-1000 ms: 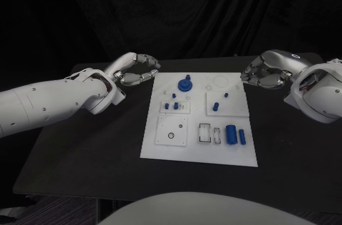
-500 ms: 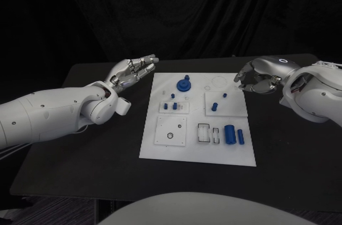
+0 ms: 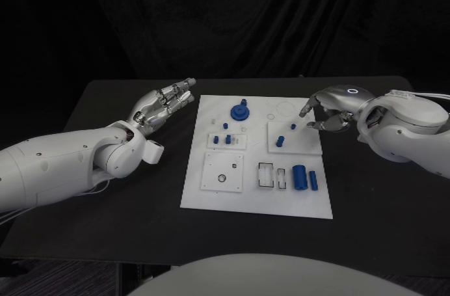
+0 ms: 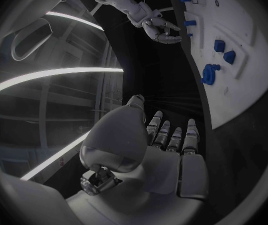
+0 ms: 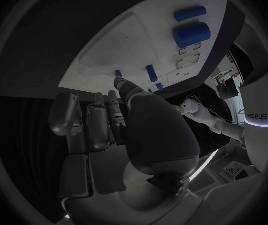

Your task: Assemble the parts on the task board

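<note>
Black table (image 3: 112,198) fills most of the head view, black curtain (image 3: 225,29) behind it at 12 o'clock. White task board (image 3: 258,198) lies mid-table, long axis running 12 to 6.

Left arm (image 3: 56,162) comes in from 8 o'clock. Left hand (image 3: 166,101) sits just off the board's 10 o'clock corner, over bare table, fingers straight and side by side, holding nothing. Left wrist view adds what the head cam can't: palm side of that hand (image 4: 153,145), fingers side by side & extended, nothing in it, board (image 4: 246,60) beyond the fingertips.

Right arm (image 3: 408,130) enters from 3 o'clock. Right hand (image 3: 326,110) hovers at the board's 2 o'clock corner, fingers curled downward over the board edge. From the head cam can't tell if it touches anything. Right wrist view shows the hand (image 5: 118,120) w/ fingers part-bent and apart, nothing held, tips above the board surface (image 5: 108,55).

Parts on board, big to small: blue gear (image 3: 241,111) near 12 o'clock; large blue cylinder (image 3: 300,177) at approx 4 o'clock, slimmer blue cylinder (image 3: 312,180) just beside it; small blue peg (image 3: 279,140) in the raised square plate right of center; small blue pegs (image 3: 223,139) left of center.
</note>
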You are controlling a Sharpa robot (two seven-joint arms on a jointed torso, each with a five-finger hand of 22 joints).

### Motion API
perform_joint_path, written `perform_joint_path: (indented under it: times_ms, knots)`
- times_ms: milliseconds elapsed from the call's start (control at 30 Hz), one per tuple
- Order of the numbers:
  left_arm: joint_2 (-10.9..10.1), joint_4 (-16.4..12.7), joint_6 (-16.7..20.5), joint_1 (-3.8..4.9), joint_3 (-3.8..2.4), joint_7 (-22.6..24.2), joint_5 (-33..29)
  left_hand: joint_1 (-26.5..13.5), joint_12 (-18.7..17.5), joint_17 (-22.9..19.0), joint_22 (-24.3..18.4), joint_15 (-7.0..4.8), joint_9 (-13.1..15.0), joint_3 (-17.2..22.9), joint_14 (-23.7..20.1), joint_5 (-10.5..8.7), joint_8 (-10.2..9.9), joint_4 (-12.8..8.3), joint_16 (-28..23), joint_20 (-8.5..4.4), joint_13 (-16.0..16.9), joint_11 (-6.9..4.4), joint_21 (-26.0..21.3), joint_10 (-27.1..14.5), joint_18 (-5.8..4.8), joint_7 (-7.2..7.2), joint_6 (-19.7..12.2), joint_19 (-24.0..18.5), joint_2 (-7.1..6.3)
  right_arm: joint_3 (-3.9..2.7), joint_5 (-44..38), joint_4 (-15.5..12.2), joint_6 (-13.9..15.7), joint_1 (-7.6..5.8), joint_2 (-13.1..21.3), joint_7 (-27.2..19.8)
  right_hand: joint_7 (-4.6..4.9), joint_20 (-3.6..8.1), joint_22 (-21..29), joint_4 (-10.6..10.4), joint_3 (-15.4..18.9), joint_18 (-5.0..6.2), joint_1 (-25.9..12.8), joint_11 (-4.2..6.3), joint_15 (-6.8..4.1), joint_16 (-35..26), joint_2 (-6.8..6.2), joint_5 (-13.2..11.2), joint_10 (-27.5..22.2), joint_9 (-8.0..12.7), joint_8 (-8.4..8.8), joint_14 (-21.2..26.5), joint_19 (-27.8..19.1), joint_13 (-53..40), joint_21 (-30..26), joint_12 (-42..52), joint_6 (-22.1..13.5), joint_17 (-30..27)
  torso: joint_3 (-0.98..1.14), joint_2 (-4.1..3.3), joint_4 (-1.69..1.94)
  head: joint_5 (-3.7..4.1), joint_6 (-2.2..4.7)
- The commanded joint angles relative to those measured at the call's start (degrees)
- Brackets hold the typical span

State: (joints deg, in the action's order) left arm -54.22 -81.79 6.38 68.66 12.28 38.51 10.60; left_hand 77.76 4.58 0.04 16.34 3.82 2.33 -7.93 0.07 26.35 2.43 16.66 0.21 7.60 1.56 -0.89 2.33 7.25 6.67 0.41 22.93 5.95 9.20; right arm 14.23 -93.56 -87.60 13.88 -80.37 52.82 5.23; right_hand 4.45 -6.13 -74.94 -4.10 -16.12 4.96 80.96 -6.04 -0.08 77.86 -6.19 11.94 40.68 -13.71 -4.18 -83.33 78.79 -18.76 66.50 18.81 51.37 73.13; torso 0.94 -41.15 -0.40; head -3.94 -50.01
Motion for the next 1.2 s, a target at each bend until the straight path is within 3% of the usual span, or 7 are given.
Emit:
perform_joint_path:
  times_ms: [33, 133, 400, 633, 833, 933, 1200]
  knots:
    - [-0.1, -0.5, -1.6, -0.12, -0.04, 10.1, -1.0, 1.2, -0.1, 0.0, -0.9, 0.54, 0.0, -0.7, -0.1, 0.4, -0.2, 0.1, -0.2, 0.79, 0.0, 0.5, -0.4, -0.1, 1.11, -0.11, -0.3, -0.7, 0.12, -0.07, -1.9, 0.5, 1.7, 0.3, -0.2, -1.7, 0.16, 0.08, -8.7, 0.0, 0.3, -0.13, -0.3, 0.07, -0.06, 0.4, 0.3, 0.2, 2.5, 0.6, 0.23, -0.7, 0.7, 1.1, 0.6, 0.5, -0.1, 0.1, -0.87, -0.09, 1.13, 0.76, 0.01]
    - [-0.2, -0.7, -1.8, -0.13, -0.04, 9.9, -1.0, 1.7, -0.1, 0.0, -1.4, 0.97, -0.1, -1.1, -0.1, 0.73, -0.2, 0.1, -0.2, 1.51, 0.0, 0.8, -0.4, -0.1, 1.37, -0.05, -0.4, -0.9, 0.34, -0.07, -2.0, 0.9, 2.5, 0.53, -0.5, -2.2, 0.27, 0.14, -8.7, -0.1, 0.3, -0.15, -0.3, 0.17, -0.12, 0.5, 0.37, 0.2, 3.6, 0.9, 0.42, -0.7, 0.8, 1.8, 0.7, 0.6, -0.6, 0.0, -1.22, -0.19, 1.9, 1.88, 0.01]
    - [-0.4, -1.3, -2.5, -0.2, -0.04, 9.5, -1.0, 3.8, 0.3, 0.1, -1.7, 1.99, -0.1, -1.8, 0.2, 2.48, -0.2, -0.1, -0.1, 3.03, 0.0, 2.25, -0.3, 0.2, 2.05, 0.23, -0.5, -0.9, 0.33, -0.07, -2.0, 2.3, 3.7, 1.21, -1.6, -3.3, 1.25, 0.25, -8.9, -0.6, 0.0, -0.27, -0.5, 0.34, -0.22, 0.8, 0.58, 0.2, 6.0, 1.5, 0.29, -0.9, 1.2, 3.0, 1.2, 0.7, -0.8, 0.2, -1.6, -0.45, 2.56, 2.85, 0.44]
    - [-0.6, -1.5, -3.0, -0.24, -0.04, 9.1, -1.0, 4.8, 0.4, 0.1, -1.8, 2.47, 0.0, -2.2, 0.5, 3.75, -0.1, -0.1, 0.0, 3.71, 0.0, 2.85, -0.2, 0.3, 2.37, 0.57, 0.0, -0.7, 0.17, -0.07, -2.0, 2.9, 3.3, 1.68, -2.3, -3.7, 2.26, 0.4, -9.0, -1.0, -0.8, -0.35, -0.3, 0.7, -0.43, 1.0, 0.43, 0.2, 9.3, 1.9, 0.03, -1.0, 1.5, 4.4, 1.5, 0.6, -0.3, 0.0, -1.42, -0.59, 2.5, 2.6, 0.51]
    - [-0.6, -1.7, -3.2, -0.25, -0.04, 8.9, -1.0, 5.1, 0.5, 0.2, -1.7, 2.67, 0.0, -2.3, 0.7, 4.11, -0.1, -0.1, 0.0, 4.04, 0.0, 3.06, -0.1, 0.3, 2.46, 0.78, 0.1, -0.6, 0.22, -0.07, -2.0, 3.4, 2.3, 2.13, -2.8, -3.3, 2.22, 0.45, -9.0, -1.0, -1.1, -0.36, -0.1, 0.68, -0.41, 1.0, 0.17, 0.2, 9.8, 2.0, -0.19, -1.0, 1.6, 5.2, 1.6, -0.1, 0.2, -0.1, -1.38, -0.61, 2.51, 2.48, 0.4]
    - [-0.6, -1.8, -3.3, -0.25, -0.04, 8.8, -1.0, 5.1, 0.5, 0.2, -1.8, 2.68, 0.0, -2.3, 0.7, 4.14, -0.1, -0.1, 0.0, 4.07, 0.0, 3.1, -0.1, 0.3, 2.47, 0.79, 0.1, -0.6, 0.23, -0.07, -2.0, 3.6, 1.5, 2.24, -2.9, -2.8, 2.03, 0.46, -8.9, -1.2, -1.2, -0.3, -0.3, 0.59, -0.4, 0.8, -0.05, 0.2, 9.5, 2.0, -0.39, -0.9, 1.4, 5.7, 1.2, -0.7, 0.8, -0.4, -1.25, -0.66, 2.53, 2.36, 0.41]
    - [-0.5, -1.7, -3.6, -0.25, -0.04, 8.3, -1.0, 5.5, 0.6, 0.3, -1.4, 3.18, 0.1, -2.4, 1.0, 4.27, -0.1, -0.1, 0.1, 4.62, 0.1, 3.51, 0.0, 0.3, 2.63, 1.14, 0.3, -0.3, 0.65, -0.07, -2.0, 3.8, 0.5, 2.36, -2.5, -2.1, 2.05, 0.45, -8.9, -1.4, -1.0, -0.27, -0.7, 0.58, -0.39, 0.7, -0.15, 0.1, 9.2, 2.1, -0.36, -0.8, 1.3, 6.0, 1.0, -1.1, 0.8, -0.6, -1.49, -0.67, 2.53, 2.32, 0.35]
